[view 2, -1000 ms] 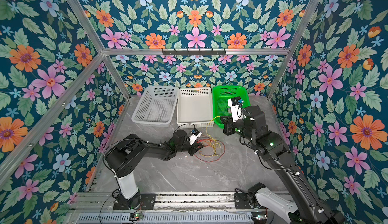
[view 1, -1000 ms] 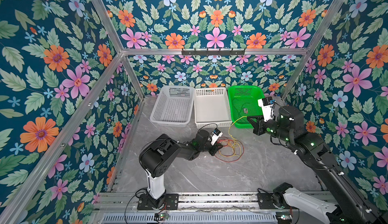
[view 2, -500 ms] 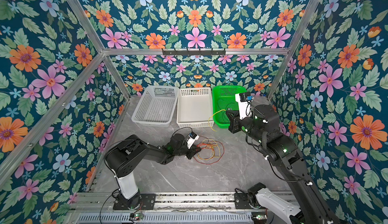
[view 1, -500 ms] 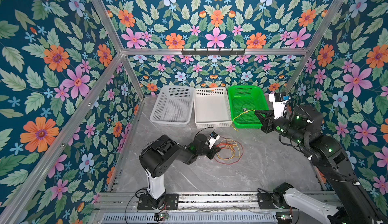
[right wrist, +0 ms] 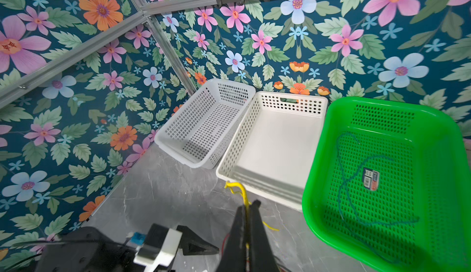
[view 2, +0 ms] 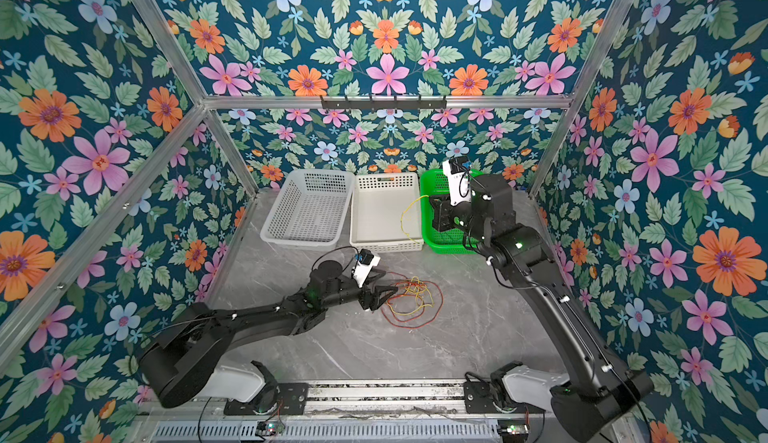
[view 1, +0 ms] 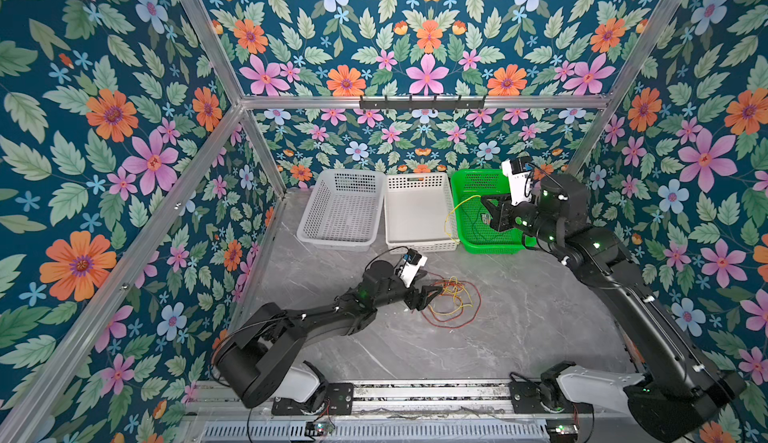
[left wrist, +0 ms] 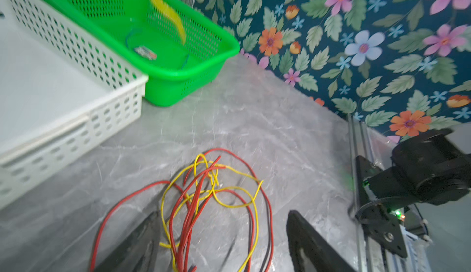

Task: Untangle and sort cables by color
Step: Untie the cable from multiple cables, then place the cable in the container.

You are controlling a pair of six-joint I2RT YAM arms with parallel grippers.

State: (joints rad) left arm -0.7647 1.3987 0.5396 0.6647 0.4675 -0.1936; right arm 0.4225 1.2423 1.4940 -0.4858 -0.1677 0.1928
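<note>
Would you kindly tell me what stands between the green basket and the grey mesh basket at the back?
The white basket stands between the green basket and the grey mesh basket, as both top views and the right wrist view show.

Grey marble-look worktop (view 1: 519, 328). Three baskets in a row on it at the back wall: cream basket (view 1: 419, 246) in the middle, white mesh basket (view 1: 332, 244) just beside it on one side, green basket (view 1: 490, 248) on the other. The red and yellow cables (view 1: 453, 304) lie tangled on bare surface in front of the cream basket, apart from it.
</note>
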